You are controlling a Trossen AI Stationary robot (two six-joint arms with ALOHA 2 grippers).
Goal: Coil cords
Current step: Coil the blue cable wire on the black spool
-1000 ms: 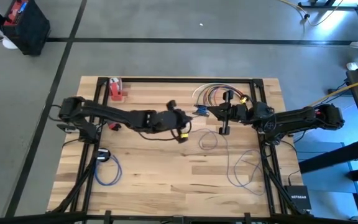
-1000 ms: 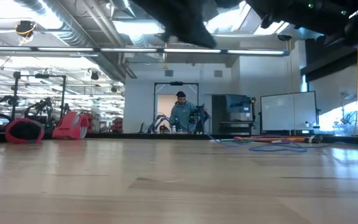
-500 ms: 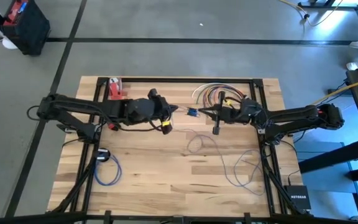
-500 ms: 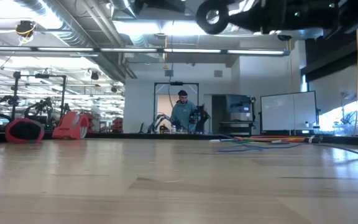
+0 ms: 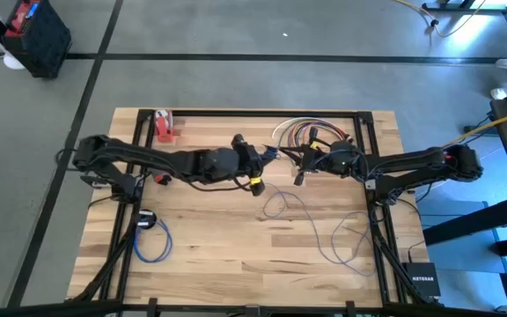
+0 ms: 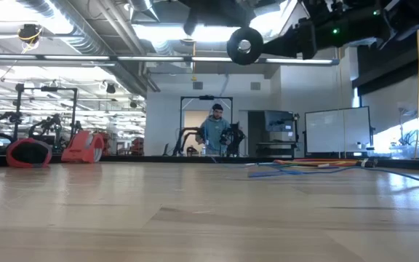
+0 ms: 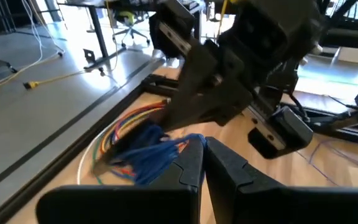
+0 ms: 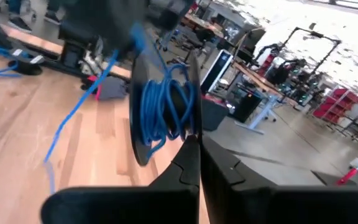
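- Two arms meet over the far middle of the worktop (image 5: 236,229), tips almost touching, just beside the bundle of coloured cords (image 5: 299,132) that lies at the far edge.
- Left tool (image 5: 267,156): fingers pressed together, with blue cord (image 7: 151,155) bunched right at their tips; it appears to pinch that cord, though the contact itself is hard to make out. Its arm reaches in high and nearly straight toward the bundle.
- Right tool (image 5: 299,167): fingers likewise clenched, with several turns of the blue cord wound just ahead of them in the right wrist view (image 8: 166,112). Its arm is stretched toward the bundle from the opposite side.
- Blue cord: a short coiled part hangs between the two tools, near the bundle; the slack trails away from it in loose loops (image 5: 341,238) on the near-right boards.
- Handling, as a judgement: the cord looks thin, light and limp, but the rims of its black spool should keep wound turns from sliding off.
- A second blue cord (image 5: 167,250) with a small black disc (image 5: 145,219) lies well apart from the bundle, near the left arm's base.
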